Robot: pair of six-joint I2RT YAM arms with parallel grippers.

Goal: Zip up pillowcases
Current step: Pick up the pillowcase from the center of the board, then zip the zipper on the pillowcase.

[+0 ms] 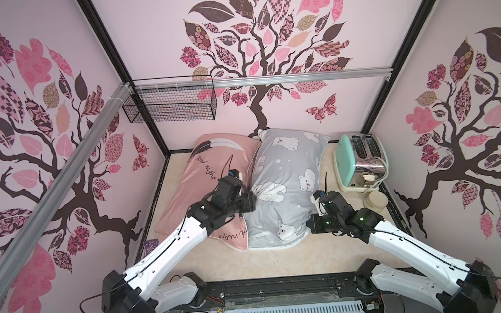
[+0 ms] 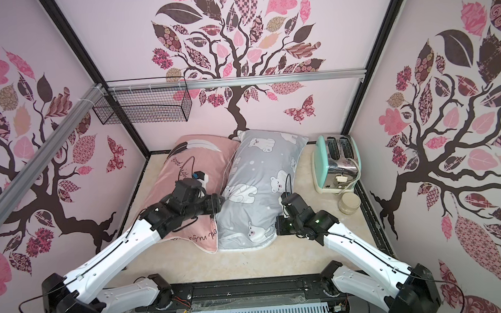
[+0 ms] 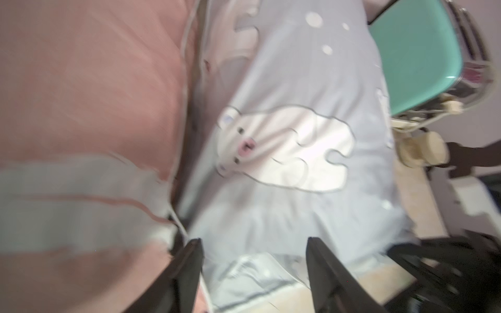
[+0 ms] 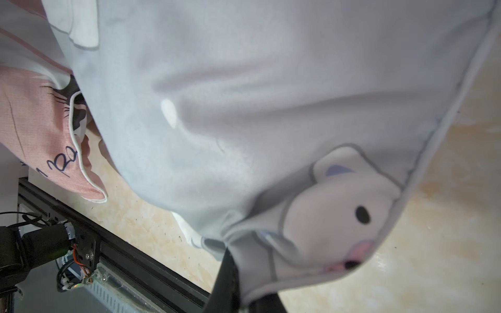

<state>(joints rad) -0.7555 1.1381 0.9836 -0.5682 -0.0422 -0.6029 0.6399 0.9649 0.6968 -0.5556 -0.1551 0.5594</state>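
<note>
Two white arms reach in from the near rail, left arm (image 1: 171, 241) and right arm (image 1: 410, 243), both ending at the grey pillowcase (image 1: 288, 167), which is the landmark here. It lies lengthwise mid-bench with the pink pillowcase (image 1: 197, 177) touching its left flank and slightly tucked under it. Step in hand, as I judge it: anchoring the grey pillowcase before zipping. Right fingers (image 4: 227, 281) are clenched on a bunched bit of fabric at its near right corner, so that edge looks pulled taut. Left fingers (image 3: 187, 273) are released and spread with nothing between them, hovering over the seam where pink meets grey; that wrist view is blurred. No zip puller can be made out in any view, though some white lining peeks out at the grey pillowcase's near end. The next move probably calls for the left fingers to find the puller, pinch it and draw it along the opening while the right grip gives tension. Count: two arms, two pillowcases, one wire basket (image 1: 170, 105) on the wall beyond and left of the grey pillowcase, one mint toaster (image 1: 358, 160) to its right, one small cream jar (image 1: 376, 200) right of its near half, all but the basket on one bench (image 1: 278, 258).
</note>
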